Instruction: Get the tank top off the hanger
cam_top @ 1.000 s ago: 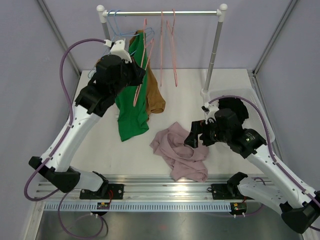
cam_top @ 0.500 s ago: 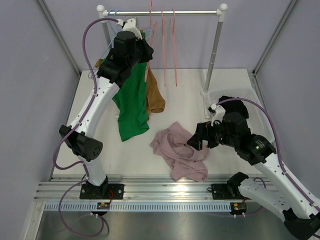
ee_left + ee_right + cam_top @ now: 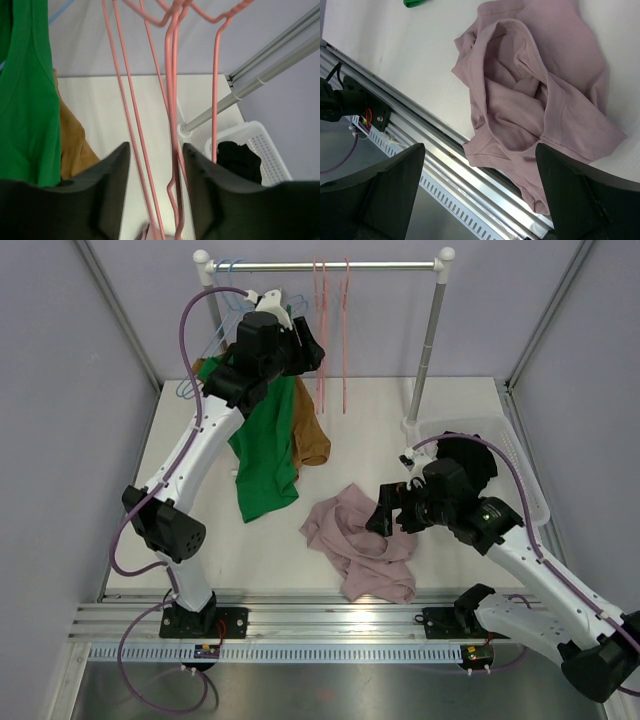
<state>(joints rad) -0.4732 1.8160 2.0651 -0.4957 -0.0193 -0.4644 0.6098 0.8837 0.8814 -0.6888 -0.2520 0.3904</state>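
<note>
Jaws of the left gripper [image 3: 156, 150] stand apart, and we see the thin wires of the pink hangers [image 3: 173, 90] running down through the gap between them without being pinched. That arm is raised high, its gripper just below the rail [image 3: 325, 266] and left of its middle, right beside the hangers, which hang bare. To their left a green top [image 3: 262, 455] hangs down towards the table [image 3: 200, 530], with a brown garment [image 3: 310, 440] close behind it. From the left wrist we see the green shoulder strap at the left edge and the brown cloth just past it.

The mauve tank top [image 3: 362, 540] is off any hanger. It lies crumpled on the table near the front edge, between the two arm bases and closer to the right arm. We find the right gripper [image 3: 480, 150] hovering over its far right part, jaws spread wide with nothing between them. From the right wrist the crumpled heap shows in the gap between the two dark fingers, apart from both, with the metal track [image 3: 470, 170] of the table's near edge beside it.

Off to the right, a white basket [image 3: 262, 145] sits by the foot of the rack's upright post [image 3: 428, 340] and holds a black garment [image 3: 235, 160].
</note>
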